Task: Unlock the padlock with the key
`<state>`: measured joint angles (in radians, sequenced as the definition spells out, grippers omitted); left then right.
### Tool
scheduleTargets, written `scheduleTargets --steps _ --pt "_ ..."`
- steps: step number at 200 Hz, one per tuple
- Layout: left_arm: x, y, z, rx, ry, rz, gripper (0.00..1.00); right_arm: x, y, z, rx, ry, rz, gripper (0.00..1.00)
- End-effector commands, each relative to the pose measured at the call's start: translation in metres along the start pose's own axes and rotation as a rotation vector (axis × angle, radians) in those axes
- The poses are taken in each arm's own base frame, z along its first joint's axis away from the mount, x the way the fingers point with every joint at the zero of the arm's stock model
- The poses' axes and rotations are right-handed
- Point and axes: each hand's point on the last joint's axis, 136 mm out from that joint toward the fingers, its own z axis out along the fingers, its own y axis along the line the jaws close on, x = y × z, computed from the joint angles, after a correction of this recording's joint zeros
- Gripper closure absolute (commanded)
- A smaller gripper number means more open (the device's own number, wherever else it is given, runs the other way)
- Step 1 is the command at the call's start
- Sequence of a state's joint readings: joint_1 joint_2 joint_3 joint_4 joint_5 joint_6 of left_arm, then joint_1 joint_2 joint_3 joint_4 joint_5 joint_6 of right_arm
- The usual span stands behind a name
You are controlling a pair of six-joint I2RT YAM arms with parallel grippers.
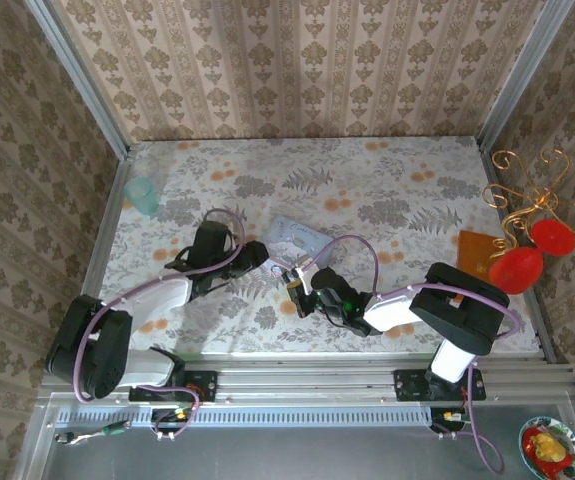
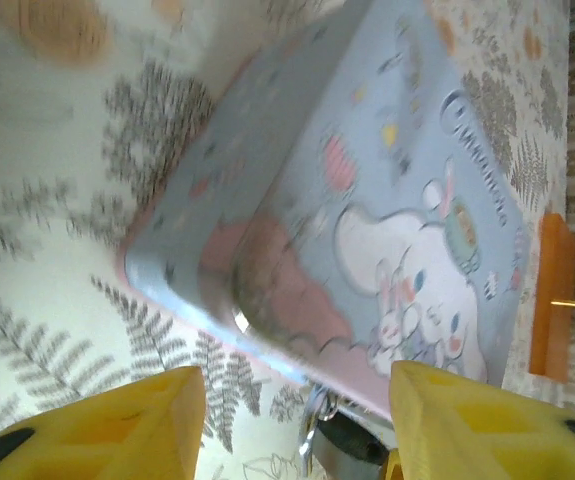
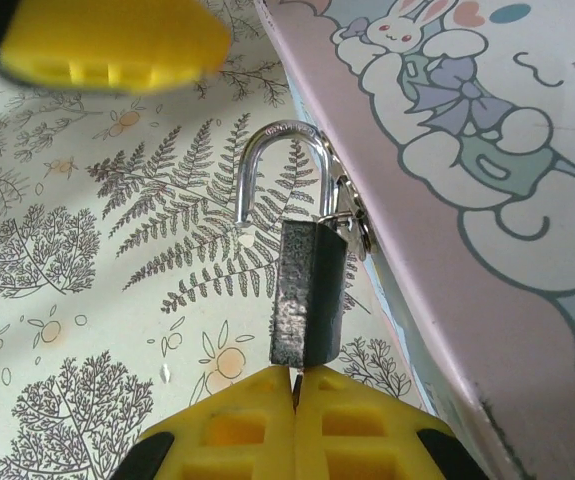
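Yellow fingers of the right gripper (image 3: 295,378) are pressing tight together just under the padlock (image 3: 307,295). Its black body is standing upright above them, over the table (image 3: 67,300). Its silver loop (image 3: 277,135) is sitting open on one side and hooking onto the edge of the pastel box (image 3: 487,200). Farther off, the left gripper (image 2: 295,388) is holding its fingers apart beside the box, gripping nothing.

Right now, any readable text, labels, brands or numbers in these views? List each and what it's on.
cursive word on the cartoon-print box lid, left wrist view: too blurred to read.
Faint stamp on top of the shackle of the padlock, right wrist view: too small to read.
No other text, number or sign that I can make out.
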<state>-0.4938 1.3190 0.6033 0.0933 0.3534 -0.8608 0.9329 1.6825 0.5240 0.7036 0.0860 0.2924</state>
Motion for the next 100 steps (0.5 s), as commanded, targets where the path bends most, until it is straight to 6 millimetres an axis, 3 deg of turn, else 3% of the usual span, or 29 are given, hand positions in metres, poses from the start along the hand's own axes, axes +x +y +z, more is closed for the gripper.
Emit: scheduleTargets --steps 1,58,100 --pt "-0.009 0.003 -0.006 -0.078 0.015 0.12 0.45 0.017 -0.008 0.001 0.035 0.055 0.009 0.89" --pt "-0.023 0.01 0.018 -0.157 0.069 0.201 0.42 0.016 -0.009 -0.002 0.042 0.077 0.012 0.7" --pt "-0.019 0.026 0.033 -0.216 0.101 0.21 0.42 0.013 -0.021 -0.005 0.072 0.074 0.065 0.65"
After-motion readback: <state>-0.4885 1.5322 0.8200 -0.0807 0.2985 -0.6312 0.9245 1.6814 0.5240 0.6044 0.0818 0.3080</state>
